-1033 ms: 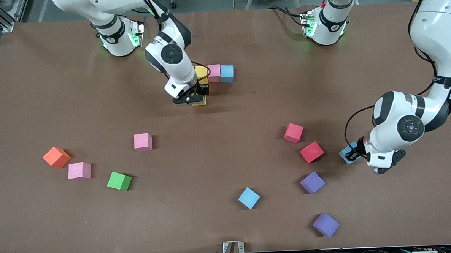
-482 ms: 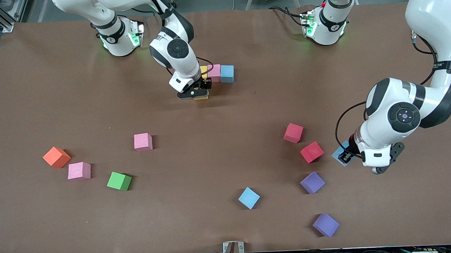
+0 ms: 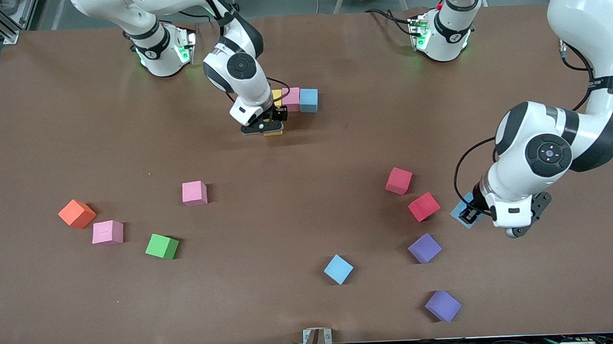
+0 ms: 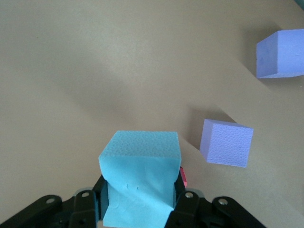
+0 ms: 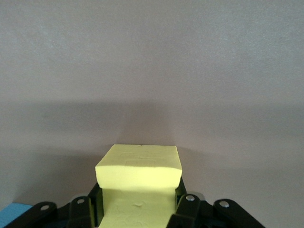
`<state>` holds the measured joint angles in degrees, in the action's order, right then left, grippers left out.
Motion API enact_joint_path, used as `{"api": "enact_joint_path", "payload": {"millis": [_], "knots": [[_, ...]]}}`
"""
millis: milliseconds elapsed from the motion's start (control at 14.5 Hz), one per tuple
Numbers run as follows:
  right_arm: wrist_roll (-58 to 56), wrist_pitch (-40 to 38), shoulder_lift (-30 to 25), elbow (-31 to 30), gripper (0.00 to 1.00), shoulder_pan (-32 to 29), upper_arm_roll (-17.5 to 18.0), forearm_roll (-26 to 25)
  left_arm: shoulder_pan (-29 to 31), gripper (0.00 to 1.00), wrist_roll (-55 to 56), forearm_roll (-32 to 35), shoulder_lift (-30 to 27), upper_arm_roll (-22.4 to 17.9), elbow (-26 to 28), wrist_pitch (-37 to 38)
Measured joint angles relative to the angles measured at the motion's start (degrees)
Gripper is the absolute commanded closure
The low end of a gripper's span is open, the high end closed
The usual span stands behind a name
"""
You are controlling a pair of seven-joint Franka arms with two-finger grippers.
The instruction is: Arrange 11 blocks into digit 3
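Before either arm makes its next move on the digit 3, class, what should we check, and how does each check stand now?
1. Right gripper shut on yellow block: ok.
2. Yellow block beside the row's yellow block, pink block and light blue block: ok.
3. Yellow block resting on table: cannot tell.
4. Left gripper shut on light blue cube: ok.
5. Digit complete: not ok; red, purple and green blocks lie loose.
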<state>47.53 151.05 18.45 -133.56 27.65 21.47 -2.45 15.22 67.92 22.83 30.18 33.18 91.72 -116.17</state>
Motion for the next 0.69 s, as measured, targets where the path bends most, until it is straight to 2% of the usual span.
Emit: {"api": "enact_joint_path", "payload": {"millis": [413,551,688], "knots": [[0.39,2.28,-0.09,-1.02,0.57,0.63,0.00,0.00,-18.27,0.83,-0.90,-9.84,-5.02,-18.97,0.73,1.59],[0.41,2.92,-0.27,-1.46,0.57,0.64,0.00,0.00,-23.02,0.83,-0.27,-13.73,-6.48,-22.84,1.89,2.85],[0.41,3.35,-0.37,-1.76,0.57,0.67,0.00,0.00,-26.26,0.83,2.69,-16.00,-7.55,-24.17,2.55,4.90]]}}
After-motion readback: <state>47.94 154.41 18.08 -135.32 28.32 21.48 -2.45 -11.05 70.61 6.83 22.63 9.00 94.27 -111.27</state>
